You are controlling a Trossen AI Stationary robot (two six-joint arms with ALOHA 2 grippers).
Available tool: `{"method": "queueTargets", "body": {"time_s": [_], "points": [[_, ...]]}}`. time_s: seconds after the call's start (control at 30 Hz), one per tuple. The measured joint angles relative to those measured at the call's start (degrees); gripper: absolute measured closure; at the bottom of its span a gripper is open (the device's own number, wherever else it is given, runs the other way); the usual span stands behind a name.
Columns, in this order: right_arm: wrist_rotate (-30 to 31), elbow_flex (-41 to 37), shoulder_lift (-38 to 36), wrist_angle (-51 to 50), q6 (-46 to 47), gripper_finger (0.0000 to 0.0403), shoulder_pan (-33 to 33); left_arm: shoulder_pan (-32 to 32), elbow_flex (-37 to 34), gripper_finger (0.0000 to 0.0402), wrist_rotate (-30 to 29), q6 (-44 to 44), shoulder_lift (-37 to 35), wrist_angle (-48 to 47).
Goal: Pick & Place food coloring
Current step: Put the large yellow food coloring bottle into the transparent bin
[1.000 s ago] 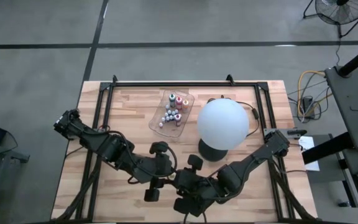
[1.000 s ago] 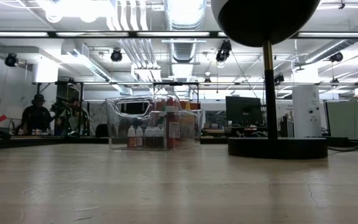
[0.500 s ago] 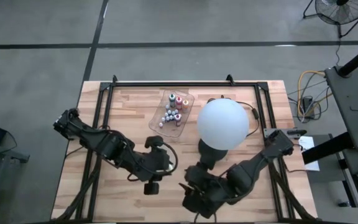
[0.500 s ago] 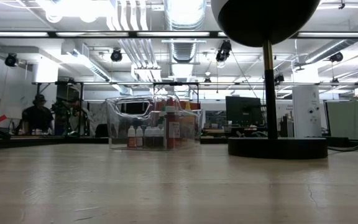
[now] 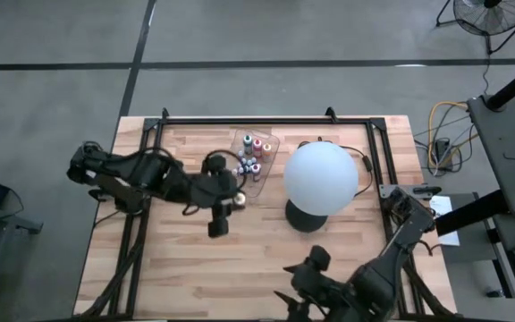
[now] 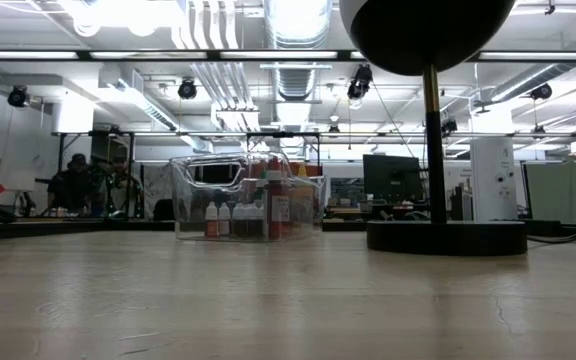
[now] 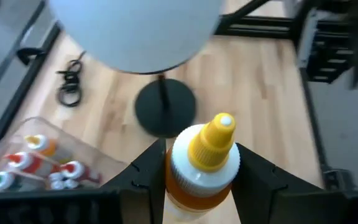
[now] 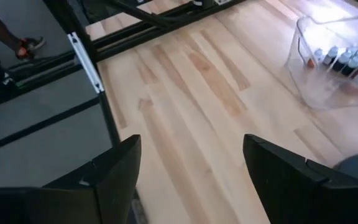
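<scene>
My left gripper hovers by the near left corner of the clear tray and is shut on a food coloring bottle. The bottle has a yellow cap, a white collar and an orange body. Several more small food coloring bottles stand in the tray. My right gripper is open with nothing between its fingers. In the high view it sits low at the table's near edge. My left gripper pinches the bottle's orange body, just below the white collar, between its two fingers. The bottle is upright across the fingers, its yellow cap pointing up. It is lifted clear of the table.
A lamp with a big white globe on a black round base stands right of the tray. A black cable lies behind the base. A black frame runs around the wooden table. People stand in the room beyond.
The two grippers were close together near the table's middle front. My left gripper has since gone toward the far edge, up to the tray's near left corner. My right arm has drawn back toward the near right edge.
</scene>
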Motion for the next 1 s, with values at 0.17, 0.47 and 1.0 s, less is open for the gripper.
{"method": "queueTargets", "body": {"time_s": [0.17, 0.47, 1.0], "points": [[2.95, -0.14, 0.0, -2.88, 6.35, 0.0128, 2.53, 4.0, -6.12, 0.0286, 1.44, 1.83, -3.77, 2.98], [3.35, -0.21, 0.0, -4.75, 10.58, 0.0117, 4.98, 10.83, -26.1, 0.0286, 6.72, 3.41, -12.19, 17.91], [2.3, -0.02, 0.0, -4.04, 13.71, 0.0121, 5.51, 26.43, -45.51, 0.0287, 8.74, 4.12, -11.01, 36.74]]}}
